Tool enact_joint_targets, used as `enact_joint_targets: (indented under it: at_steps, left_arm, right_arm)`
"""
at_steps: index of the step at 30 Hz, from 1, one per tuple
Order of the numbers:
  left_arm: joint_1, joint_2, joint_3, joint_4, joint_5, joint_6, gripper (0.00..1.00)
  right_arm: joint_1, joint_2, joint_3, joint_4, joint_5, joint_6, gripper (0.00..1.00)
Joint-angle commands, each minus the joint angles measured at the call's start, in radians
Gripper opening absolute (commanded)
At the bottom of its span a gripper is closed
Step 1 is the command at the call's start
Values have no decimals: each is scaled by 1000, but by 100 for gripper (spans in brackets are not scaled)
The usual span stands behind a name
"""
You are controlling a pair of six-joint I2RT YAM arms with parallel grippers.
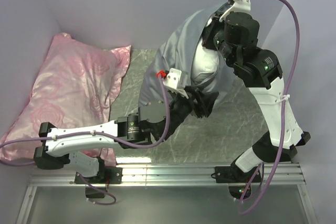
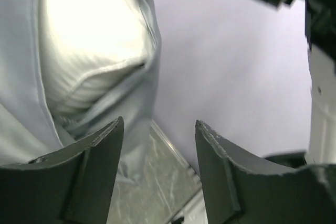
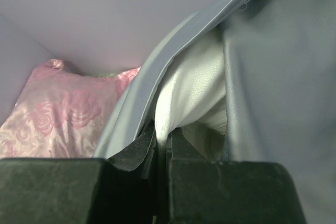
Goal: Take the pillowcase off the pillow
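Note:
The grey-blue satin pillowcase (image 1: 176, 45) hangs lifted above the table at the back right, with the white pillow (image 1: 206, 65) bulging out of its open side. My right gripper (image 1: 214, 34) is up at the top of the bundle. In the right wrist view it (image 3: 163, 139) is shut on a fold of the white pillow (image 3: 191, 93), with the pillowcase (image 3: 278, 66) draped on both sides. My left gripper (image 1: 202, 103) is open and empty just below the hanging bundle. In the left wrist view it (image 2: 160, 129) points up beside the pillow (image 2: 89, 40) and the pillowcase edge (image 2: 149, 82).
A pink rose-patterned pillow (image 1: 73, 87) lies at the left against the wall; it also shows in the right wrist view (image 3: 58, 108). Lilac walls (image 1: 131, 3) close in the back and sides. A metal rail (image 1: 173, 174) runs along the near edge.

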Motion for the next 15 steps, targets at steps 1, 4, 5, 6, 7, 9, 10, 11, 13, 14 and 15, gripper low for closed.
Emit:
enact_joint_targets:
  at_steps: [1, 4, 5, 6, 7, 9, 10, 11, 13, 14, 15]
  left_arm:
    - [-5, 61, 67, 10, -115, 52, 63]
    - [-5, 97, 123, -7, -134, 74, 68]
    - [-5, 118, 139, -15, -140, 77, 69]
    - [-5, 129, 166, -37, -141, 75, 69]
    - [-5, 138, 179, -47, -146, 75, 69]
    - [-6, 166, 223, -83, -163, 57, 67]
    - [-6, 177, 238, -125, -176, 48, 67]
    - [-5, 204, 255, -142, -216, 46, 66]
    - [-6, 230, 295, -162, -259, 55, 66]
    - [-6, 244, 297, -150, -299, 65, 65]
    - [-6, 249, 285, -136, -310, 75, 65]
  right_arm:
    - [22, 6, 62, 109, 3, -1, 0]
    - [34, 20, 91, 93, 11, -6, 0]
    - [33, 21, 96, 90, 9, -6, 0]
    - [36, 21, 97, 86, 12, -7, 0]
    - [37, 21, 97, 89, 15, -7, 0]
    - [39, 18, 96, 89, 18, -7, 0]
    - [39, 18, 96, 91, 18, -7, 0]
    - [41, 17, 94, 91, 18, -6, 0]
    - [42, 18, 88, 89, 18, -1, 0]
    - [54, 17, 88, 91, 23, -1, 0]
    - [59, 15, 76, 93, 26, -1, 0]
